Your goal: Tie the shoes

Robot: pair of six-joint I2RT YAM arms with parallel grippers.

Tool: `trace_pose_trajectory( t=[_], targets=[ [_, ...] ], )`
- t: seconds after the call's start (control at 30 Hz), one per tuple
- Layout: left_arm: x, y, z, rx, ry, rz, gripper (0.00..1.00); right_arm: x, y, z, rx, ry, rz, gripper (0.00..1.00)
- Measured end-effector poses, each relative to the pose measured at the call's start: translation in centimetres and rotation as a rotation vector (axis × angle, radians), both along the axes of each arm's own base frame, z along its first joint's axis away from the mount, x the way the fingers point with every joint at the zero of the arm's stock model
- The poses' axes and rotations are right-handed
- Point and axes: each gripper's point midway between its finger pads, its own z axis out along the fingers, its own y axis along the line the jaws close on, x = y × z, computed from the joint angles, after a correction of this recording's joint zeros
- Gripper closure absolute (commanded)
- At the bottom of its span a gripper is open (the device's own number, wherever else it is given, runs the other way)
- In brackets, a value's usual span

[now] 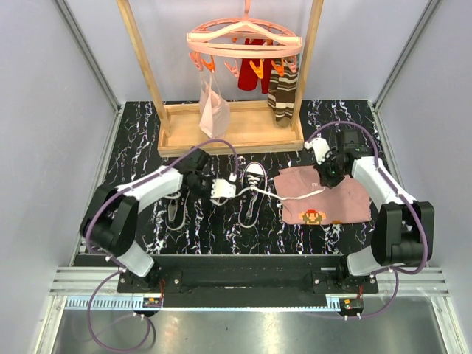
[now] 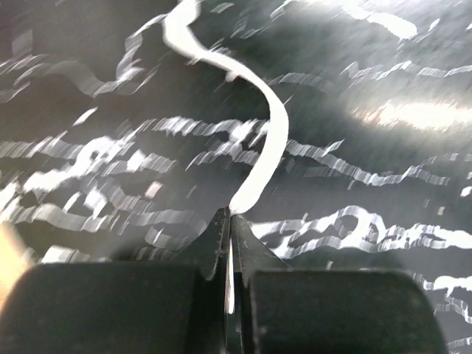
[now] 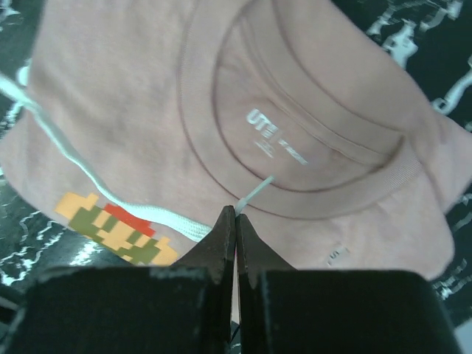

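One dark sneaker (image 1: pixel 249 200) with a white toe cap lies mid-table. The other shoe (image 1: pixel 175 209) lies to its left, partly under the left arm. My left gripper (image 1: pixel 221 190) sits just left of the middle shoe. In the left wrist view that gripper (image 2: pixel 229 215) is shut on a white lace (image 2: pixel 271 140) that curls away over the black marbled table. My right gripper (image 1: pixel 324 177) hovers over the pink shirt. In its wrist view the right gripper (image 3: pixel 236 211) is shut on the tip of the other white lace (image 3: pixel 151 216), which trails left across the shirt toward the shoe.
A pink T-shirt (image 1: pixel 335 199) with a pixel figure (image 1: pixel 313 217) lies flat at the right. A wooden rack (image 1: pixel 228 133) stands at the back, with a peach clip hanger (image 1: pixel 245 40), striped socks (image 1: pixel 282 96) and a pale cloth (image 1: pixel 214 107) hanging from it.
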Motion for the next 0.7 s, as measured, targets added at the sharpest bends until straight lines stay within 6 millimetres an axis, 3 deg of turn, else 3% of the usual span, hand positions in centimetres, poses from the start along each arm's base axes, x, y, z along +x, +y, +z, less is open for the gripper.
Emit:
trace_pose_trajectory(
  t=[0.17,0.37,0.7],
  targets=[
    [1.4,2.2,3.5,-0.032,-0.086,0.092,1.00,0.4,-3.0,0.1,-0.054,-0.014,-0.072,1.00],
    [1.6,5.1,3.9,0.005,-0.083,0.162,1.00,0.6,-7.3,-1.3,-0.118,0.002,-0.151,1.00],
    [1.6,9.0,3.9,0.061,-0.067,0.225,1.00,0.2,-7.2,-3.8,-0.106,0.070,-0.132,1.00]
  ],
)
